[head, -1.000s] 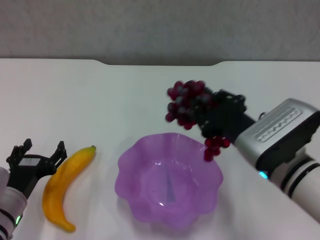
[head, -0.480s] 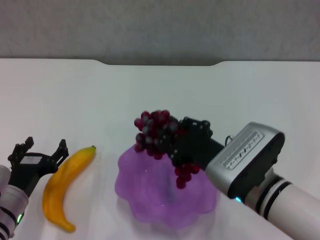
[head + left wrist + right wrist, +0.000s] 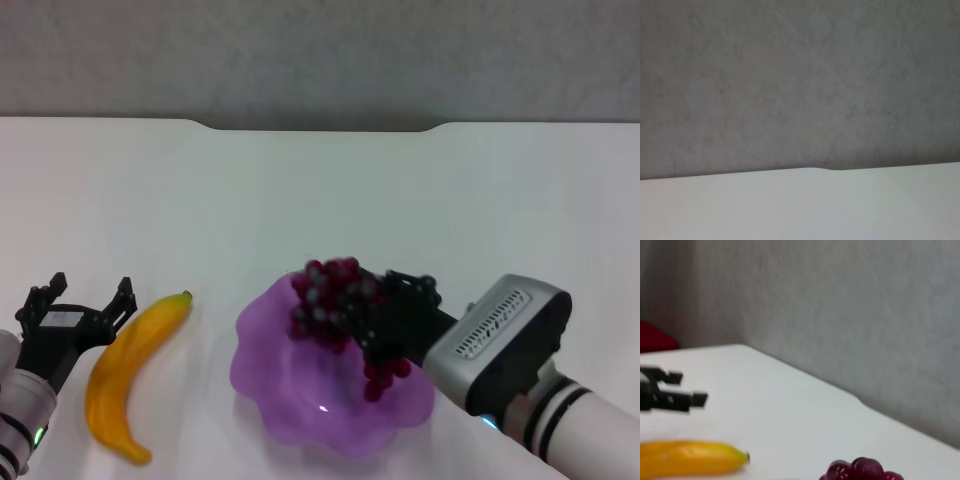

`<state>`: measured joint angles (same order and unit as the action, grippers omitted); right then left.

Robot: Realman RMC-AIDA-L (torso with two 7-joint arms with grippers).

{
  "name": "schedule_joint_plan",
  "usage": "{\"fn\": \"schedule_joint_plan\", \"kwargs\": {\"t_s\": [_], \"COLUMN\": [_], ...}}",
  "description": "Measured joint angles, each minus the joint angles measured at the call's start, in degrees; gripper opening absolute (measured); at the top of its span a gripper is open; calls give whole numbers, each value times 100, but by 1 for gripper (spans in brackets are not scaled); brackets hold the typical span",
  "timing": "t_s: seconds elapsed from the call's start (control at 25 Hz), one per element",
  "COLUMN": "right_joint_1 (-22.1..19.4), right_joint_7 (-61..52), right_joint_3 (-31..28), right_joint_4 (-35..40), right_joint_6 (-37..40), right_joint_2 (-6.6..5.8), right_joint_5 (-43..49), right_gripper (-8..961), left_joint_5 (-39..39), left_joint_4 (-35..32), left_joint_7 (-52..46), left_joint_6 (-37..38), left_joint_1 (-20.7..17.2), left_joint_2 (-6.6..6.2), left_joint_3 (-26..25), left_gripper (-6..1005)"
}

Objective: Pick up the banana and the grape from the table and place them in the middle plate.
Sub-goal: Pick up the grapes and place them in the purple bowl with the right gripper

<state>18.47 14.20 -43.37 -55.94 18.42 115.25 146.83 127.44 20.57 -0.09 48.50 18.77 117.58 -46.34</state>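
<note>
The right pincer (image 3: pixel 372 322) has come down over the plate (image 3: pixel 262 372) in the last second, clenched on the grapes (image 3: pixel 330 300), which now hang just inside the rim instead of high beyond it. A release looks close. The banana (image 3: pixel 128 373) lies untouched on the table (image 3: pixel 300 200), well to the pincer's left, just beside the left pincer (image 3: pixel 76 308), which waits with fingers spread and empty.

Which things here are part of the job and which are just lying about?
Job: curved yellow banana; dark red-purple grape bunch held by right gripper; translucent purple scalloped plate; left gripper; white table.
Lying about: red object, only in right wrist view.
</note>
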Motion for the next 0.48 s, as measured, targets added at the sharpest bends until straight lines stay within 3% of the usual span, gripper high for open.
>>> {"fn": "schedule_joint_plan", "kwargs": {"t_s": [0.48], "right_joint_1": [286], "right_joint_7": [-13], "right_joint_3": [327], "right_joint_4": [682], "right_joint_6": [313], "right_joint_2": [17], "right_joint_5": [-336], "right_gripper": [318], "left_joint_5": [0], "left_joint_4": [0], "left_joint_7": [-6], "left_joint_6": [-4], "left_joint_1": [4], "left_joint_2": [0], "left_joint_3": [-2], "left_gripper": [872]}}
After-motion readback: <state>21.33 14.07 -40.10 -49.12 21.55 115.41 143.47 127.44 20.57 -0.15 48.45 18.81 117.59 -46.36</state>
